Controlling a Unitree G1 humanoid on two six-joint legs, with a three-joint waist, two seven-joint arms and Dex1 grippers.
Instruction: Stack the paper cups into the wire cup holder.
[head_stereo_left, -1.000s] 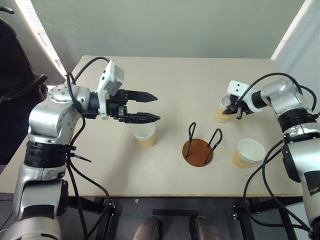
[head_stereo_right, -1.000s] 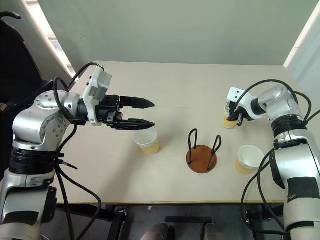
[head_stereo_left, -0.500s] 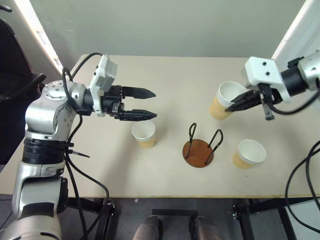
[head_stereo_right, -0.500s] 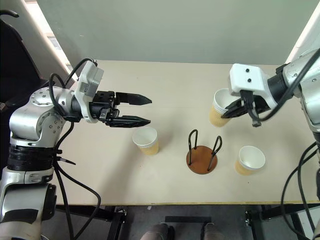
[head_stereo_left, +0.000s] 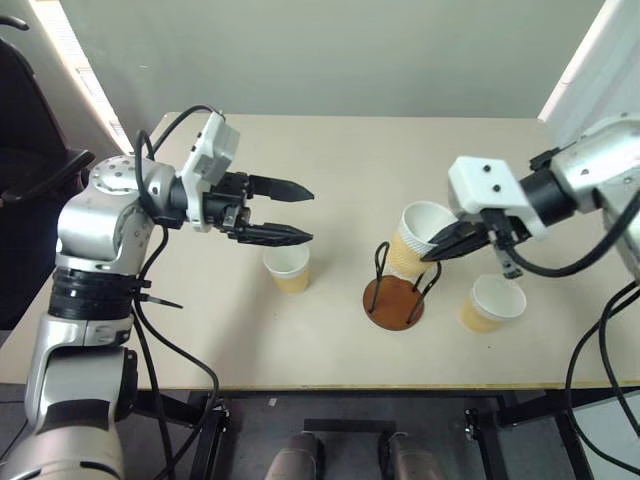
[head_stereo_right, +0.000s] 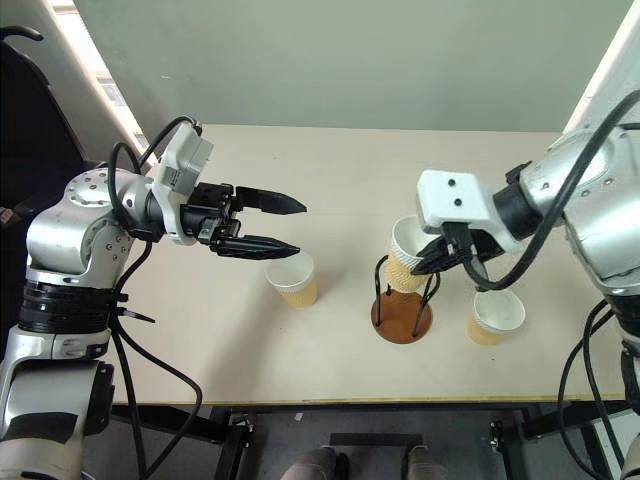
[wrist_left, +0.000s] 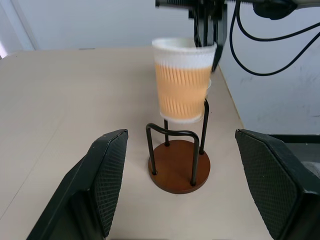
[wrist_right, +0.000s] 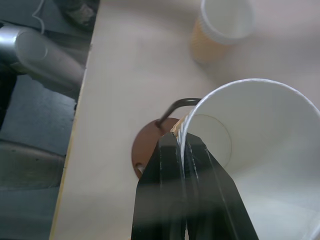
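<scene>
My right gripper (head_stereo_left: 441, 249) is shut on the white rim of a tan paper cup (head_stereo_left: 416, 240), one finger inside and one outside. That cup hangs slightly tilted over the wire cup holder (head_stereo_left: 394, 301), its bottom about level with the tops of the two black loops (wrist_left: 172, 134). The wrist views show the held cup (wrist_left: 184, 82) and the reddish-brown disc (wrist_right: 146, 150) below it. A second paper cup (head_stereo_left: 288, 268) stands upright left of the holder, just below my open left gripper (head_stereo_left: 306, 214), which holds nothing. A third paper cup (head_stereo_left: 492, 303) stands right of the holder.
Everything rests on a beige table (head_stereo_left: 330, 150), whose front edge runs close to the holder and cups. A black chair (head_stereo_left: 25, 110) stands beyond the table's left side. A pale wall (head_stereo_left: 580, 80) rises at the right corner.
My right gripper has lifted its cup from the table's far right and carried it left and nearer, to just above the holder. The left gripper has stayed put.
</scene>
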